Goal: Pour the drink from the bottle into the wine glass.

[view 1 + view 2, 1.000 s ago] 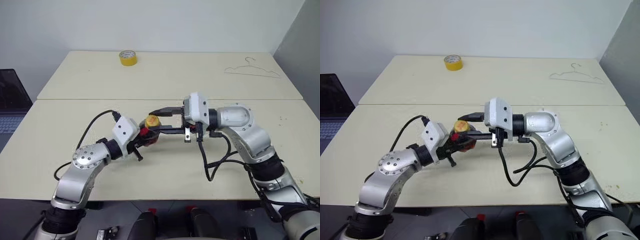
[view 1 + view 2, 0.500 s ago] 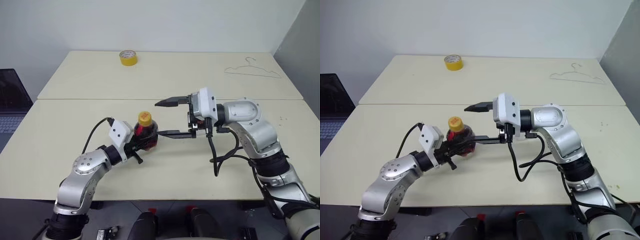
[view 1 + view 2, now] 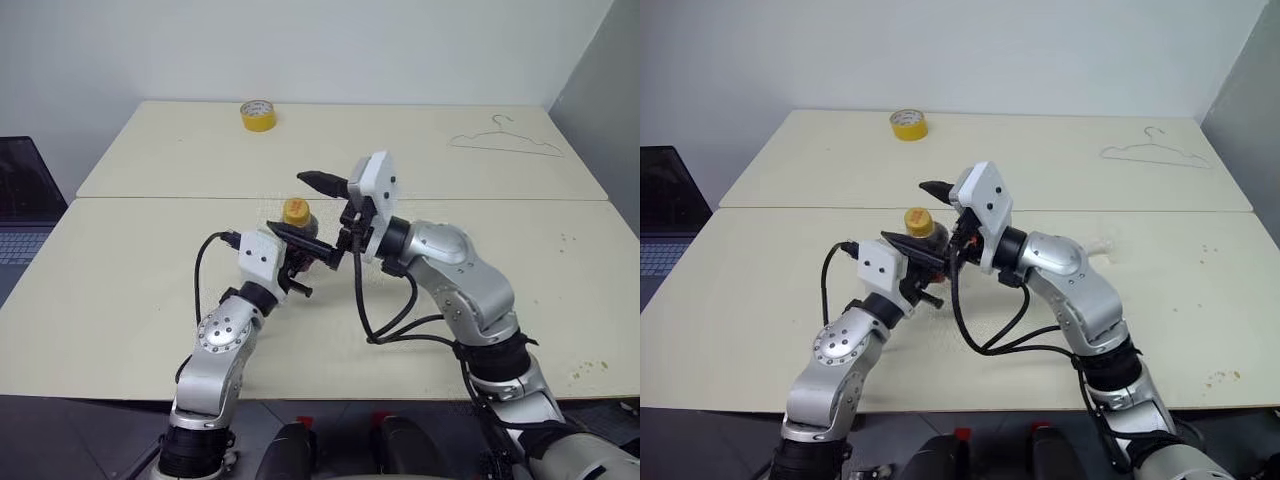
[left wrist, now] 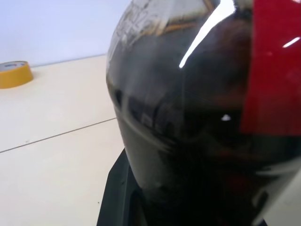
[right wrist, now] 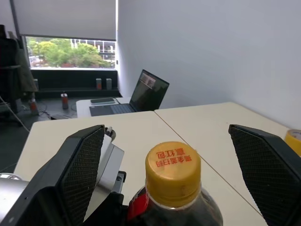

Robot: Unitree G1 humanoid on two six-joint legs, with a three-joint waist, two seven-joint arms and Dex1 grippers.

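The left gripper's (image 3: 300, 252) jaws are clenching the small clear plastic bottle (image 3: 296, 240) of dark drink (image 4: 197, 141), lifted over the cream table (image 3: 120, 290). The right gripper's (image 5: 171, 188) jaws are standing released, flanking its yellow cap (image 5: 172, 165). A yellow tape roll (image 3: 257, 115) and wire hanger (image 3: 503, 140) are lying far beyond.

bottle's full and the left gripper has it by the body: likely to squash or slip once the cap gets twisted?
The bottle looks nearly full of dark drink, so probably heavy for its size and fairly firm. Its ribbed clear plastic wall may still give a little under the left gripper. The glossy surface could let it turn when the right gripper twists the yellow cap.
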